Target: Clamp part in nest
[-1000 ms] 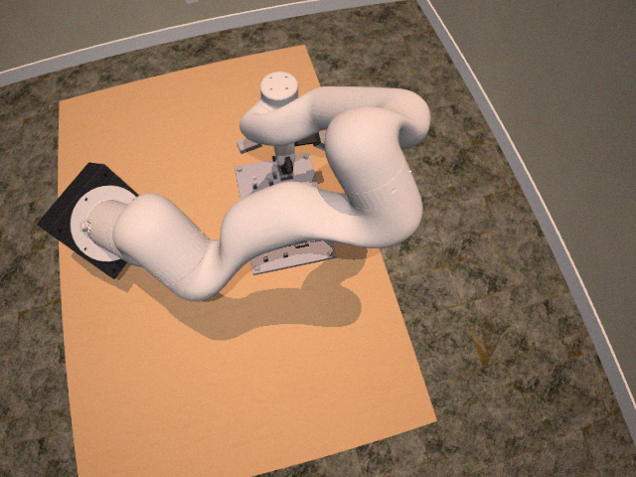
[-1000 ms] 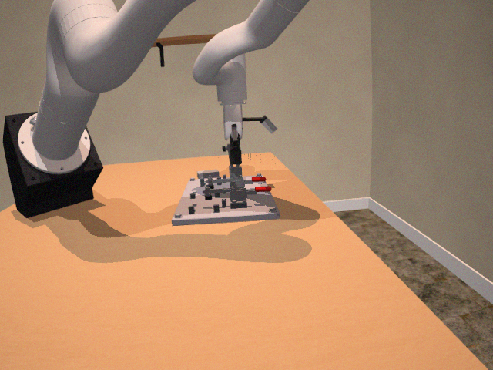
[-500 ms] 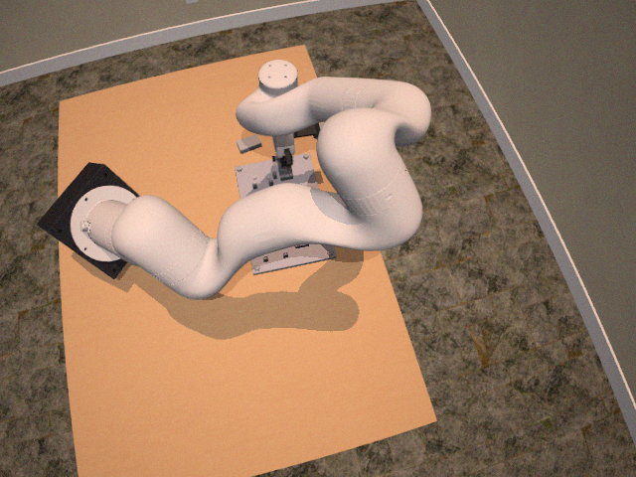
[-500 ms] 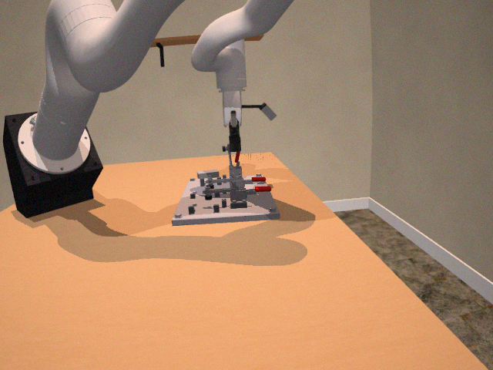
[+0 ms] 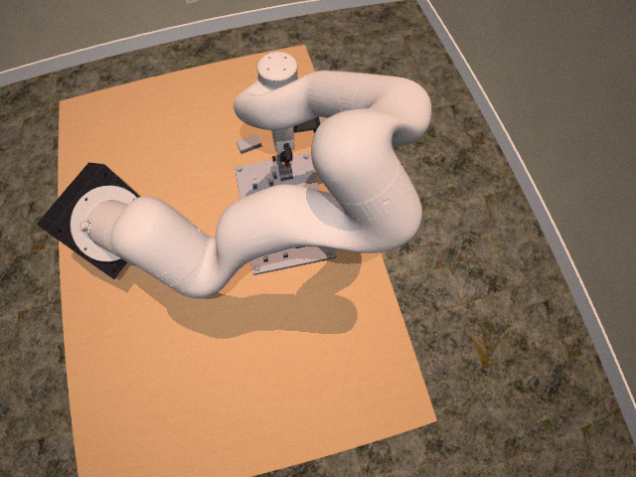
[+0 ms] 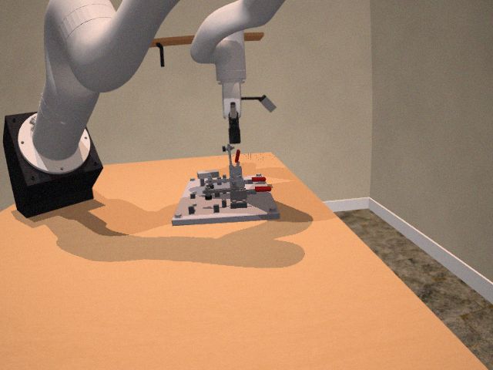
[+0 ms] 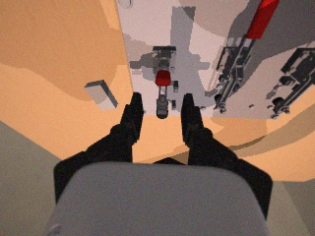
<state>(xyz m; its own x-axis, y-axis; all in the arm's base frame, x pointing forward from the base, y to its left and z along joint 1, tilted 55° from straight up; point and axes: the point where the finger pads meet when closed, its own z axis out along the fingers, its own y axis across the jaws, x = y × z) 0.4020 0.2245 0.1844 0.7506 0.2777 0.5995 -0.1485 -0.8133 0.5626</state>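
Observation:
The grey fixture plate (image 6: 226, 200) lies on the orange table, partly hidden under my arm in the overhead view (image 5: 274, 177). The small grey part (image 6: 207, 173) lies on the table beside the plate's far end; it also shows in the overhead view (image 5: 248, 143) and the wrist view (image 7: 100, 94). The far nest's clamp stands open, its red handle (image 6: 237, 155) pointing up; it also shows in the wrist view (image 7: 162, 78). My gripper (image 6: 233, 138) hangs a little above that handle, apart from it. Its fingers stand half open with nothing between them.
Two other clamps lie shut with red handles (image 6: 259, 179) (image 6: 263, 188) pointing toward the plate's right edge; both show in the wrist view (image 7: 262, 17), one without its handle. The black robot base (image 6: 39, 175) stands at the left. A wall shelf (image 6: 206, 38) hangs behind.

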